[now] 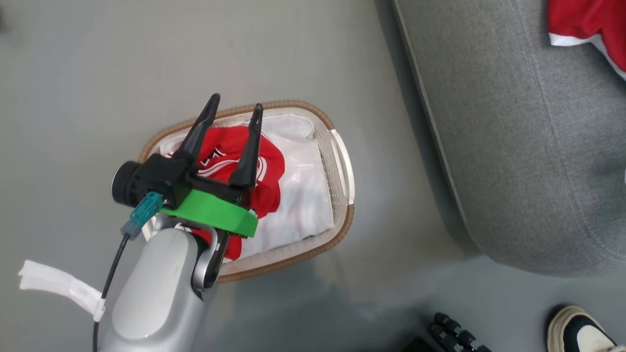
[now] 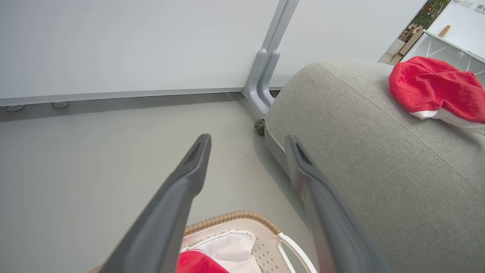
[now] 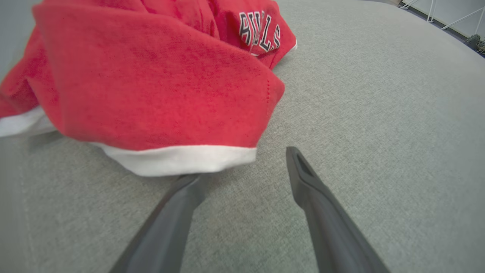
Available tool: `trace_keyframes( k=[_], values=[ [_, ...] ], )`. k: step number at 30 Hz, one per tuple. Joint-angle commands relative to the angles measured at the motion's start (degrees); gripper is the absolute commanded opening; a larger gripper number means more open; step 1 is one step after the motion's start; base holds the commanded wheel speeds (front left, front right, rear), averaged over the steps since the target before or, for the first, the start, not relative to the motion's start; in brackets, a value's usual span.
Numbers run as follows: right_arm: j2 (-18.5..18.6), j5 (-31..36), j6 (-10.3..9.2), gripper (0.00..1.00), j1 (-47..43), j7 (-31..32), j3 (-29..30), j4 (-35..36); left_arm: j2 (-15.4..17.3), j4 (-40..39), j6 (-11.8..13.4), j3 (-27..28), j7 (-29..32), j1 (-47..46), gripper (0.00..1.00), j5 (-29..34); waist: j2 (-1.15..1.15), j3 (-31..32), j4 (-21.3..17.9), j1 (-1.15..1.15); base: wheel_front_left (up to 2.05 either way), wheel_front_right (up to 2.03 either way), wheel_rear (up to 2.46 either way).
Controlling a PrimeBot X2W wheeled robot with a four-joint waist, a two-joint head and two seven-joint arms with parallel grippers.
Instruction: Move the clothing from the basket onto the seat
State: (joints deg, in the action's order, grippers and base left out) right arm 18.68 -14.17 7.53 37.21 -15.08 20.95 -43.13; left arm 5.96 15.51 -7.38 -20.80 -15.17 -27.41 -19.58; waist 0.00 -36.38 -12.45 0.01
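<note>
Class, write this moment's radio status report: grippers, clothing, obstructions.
Left gripper above basket, jaws open, empty. One red garment in basket, second garment on seat by right gripper, jaws open. Person's shoe on floor.

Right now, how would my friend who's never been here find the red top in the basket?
Start at the big grey seat; on the floor beside it sits an oval basket with a brown woven rim. Inside, on the white liner, lies a crumpled red garment with white stripes, beneath the left tool. The other red garment lies on the seat.
</note>
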Motion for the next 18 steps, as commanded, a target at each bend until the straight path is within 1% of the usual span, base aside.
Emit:
trace_keyframes(
  k=[1,4,6,13,18],
  values=[
    [-0.19,-0.55,-0.08,1.0,-1.95,-0.13,0.09,0.93,-0.3,0.5,-0.18,0.66,0.04,1.23,1.0,-0.13,0.0,3.39,1.52,-0.01,0.0,0.0,0.0],
    [-0.61,-1.59,-0.08,1.0,-4.95,-0.13,-0.6,2.74,-0.78,1.02,-0.18,2.48,0.03,2.79,1.0,-0.28,0.0,5.89,2.63,-0.01,0.0,0.0,0.0],
    [-1.1,-2.31,-0.08,1.0,-6.86,-0.13,-2.11,4.33,-1.13,1.26,-0.19,4.6,0.03,4.11,1.0,-0.04,0.0,7.63,3.49,-0.01,0.0,0.0,0.0],
    [-3.03,-3.57,-0.08,1.0,-11.17,-0.13,-8.45,11.3,-2.5,1.9,0.42,12.93,0.03,7.8,1.0,4.55,0.0,12.41,7.12,-0.01,0.0,0.0,0.0],
    [-4.32,-4.57,-0.08,1.0,-11.41,-0.13,-12.8,13.77,-2.82,1.63,0.8,17.58,0.03,9.16,1.0,6.86,0.0,14.87,9.82,-0.01,0.0,0.0,0.0]
  ],
)
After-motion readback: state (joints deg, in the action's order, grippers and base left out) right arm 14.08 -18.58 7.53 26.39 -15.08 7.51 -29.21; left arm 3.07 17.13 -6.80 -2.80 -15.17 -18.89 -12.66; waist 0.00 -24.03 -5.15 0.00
